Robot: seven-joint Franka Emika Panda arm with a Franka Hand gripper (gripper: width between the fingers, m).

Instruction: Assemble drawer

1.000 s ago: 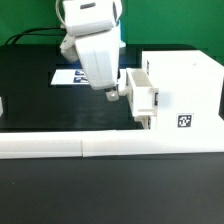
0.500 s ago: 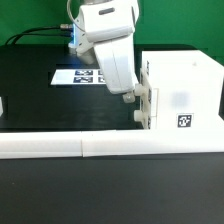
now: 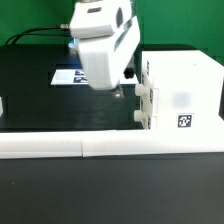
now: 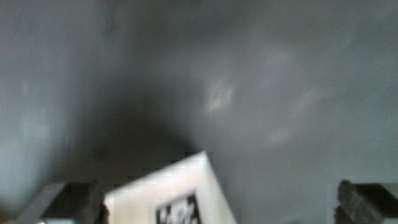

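In the exterior view, the white robot arm [image 3: 100,45] leans over the black counter [image 3: 35,95], and its claw [image 3: 124,90] hangs low just beside the drawer box [image 3: 180,92], on the exterior view's left of it. The drawer box is a white block on the exterior view's right of the counter, with a marker tag [image 3: 184,122] on its front face and a smaller drawer piece [image 3: 146,100] pushed shut in its side. Behind the arm lies the marker board [image 3: 68,76], flat on the counter. A white rail [image 3: 90,148] runs along the counter's near edge. In the wrist view, 2 dark fingertips [image 4: 61,200] stand well apart with nothing between them, so the claw is released; a white tagged corner [image 4: 169,195] shows near 1 fingertip against the blurred dark counter.
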